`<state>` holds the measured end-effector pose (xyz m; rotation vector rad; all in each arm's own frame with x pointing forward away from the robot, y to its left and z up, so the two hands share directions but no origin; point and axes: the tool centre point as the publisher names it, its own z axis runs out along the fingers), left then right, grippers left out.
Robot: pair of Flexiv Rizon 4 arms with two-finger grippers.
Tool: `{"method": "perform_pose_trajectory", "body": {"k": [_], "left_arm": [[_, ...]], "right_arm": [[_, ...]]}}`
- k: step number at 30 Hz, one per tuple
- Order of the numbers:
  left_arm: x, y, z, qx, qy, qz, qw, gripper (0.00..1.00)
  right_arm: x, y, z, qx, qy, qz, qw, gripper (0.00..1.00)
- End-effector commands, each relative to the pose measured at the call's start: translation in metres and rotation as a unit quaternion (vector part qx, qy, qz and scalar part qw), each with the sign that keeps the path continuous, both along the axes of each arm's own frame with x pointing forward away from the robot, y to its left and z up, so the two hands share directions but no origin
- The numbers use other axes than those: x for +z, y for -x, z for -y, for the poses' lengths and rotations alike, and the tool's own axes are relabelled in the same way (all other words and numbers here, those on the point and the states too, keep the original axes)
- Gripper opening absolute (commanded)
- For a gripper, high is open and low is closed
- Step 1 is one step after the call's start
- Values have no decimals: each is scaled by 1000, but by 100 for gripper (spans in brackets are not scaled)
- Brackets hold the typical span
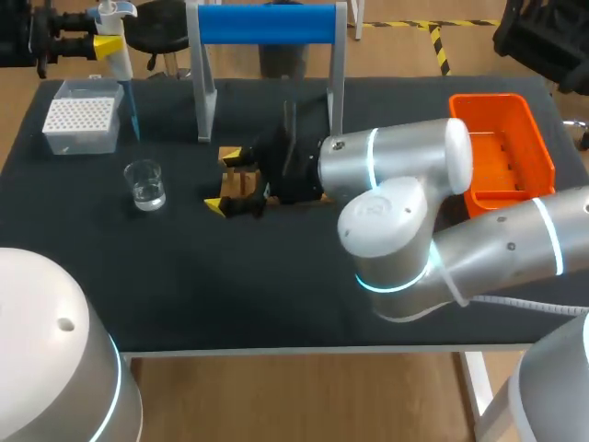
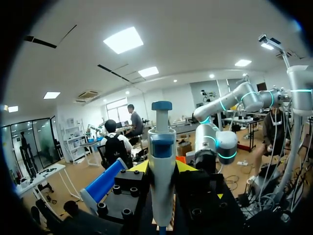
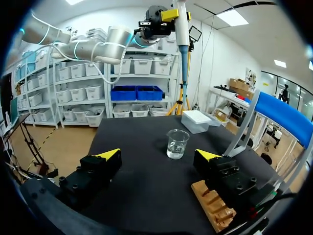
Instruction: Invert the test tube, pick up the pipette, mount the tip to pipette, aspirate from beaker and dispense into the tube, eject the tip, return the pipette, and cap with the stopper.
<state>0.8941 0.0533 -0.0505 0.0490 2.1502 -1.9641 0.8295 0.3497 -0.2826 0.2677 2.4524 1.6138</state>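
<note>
1. The left gripper (image 2: 162,167) is clamping the pipette (image 2: 162,142) from two sides. Its yellow tips are pressing against the smooth white barrel, which is standing upright with a round blue button on top.
2. Seen from the right wrist, this pipette is hanging in the air over the far side of the table. Its thin bluish lower end is pointing down toward the white tip box (image 3: 195,120) and is not touching it.
3. The tip box is rectangular, and its top is showing a fine grid of small holes.
4. The right gripper (image 3: 158,154) is hovering low over the middle of the table with its two fingers wide apart.
5. A wooden rack (image 3: 213,208), a ridged block of light wood, is lying just under one of its fingers.
6. The beaker (image 3: 176,143), a clear glass cylinder with a little clear liquid, is standing upright ahead of the right gripper, apart from both fingers.
7. A metal frame carrying a blue cylindrical bar (image 1: 267,24) is standing behind the rack.
8. An orange plastic bin (image 1: 504,147) is sitting at the right side of the matte black table (image 1: 230,295).
</note>
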Motion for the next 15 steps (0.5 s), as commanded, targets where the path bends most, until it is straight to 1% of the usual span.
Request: {"method": "perform_pose_trajectory", "body": {"k": [1,4,15], "left_arm": [[0,1,0,1,0,2,1000,0],[0,1,0,1,0,2,1000,0],[0,1,0,1,0,2,1000,0]], "right_arm": [[-7,0,-11,-20,0,9,1000,100],[-8,0,-10,-22,7,19,1000,100],[-10,2,-10,-26,18,18,999,100]]}}
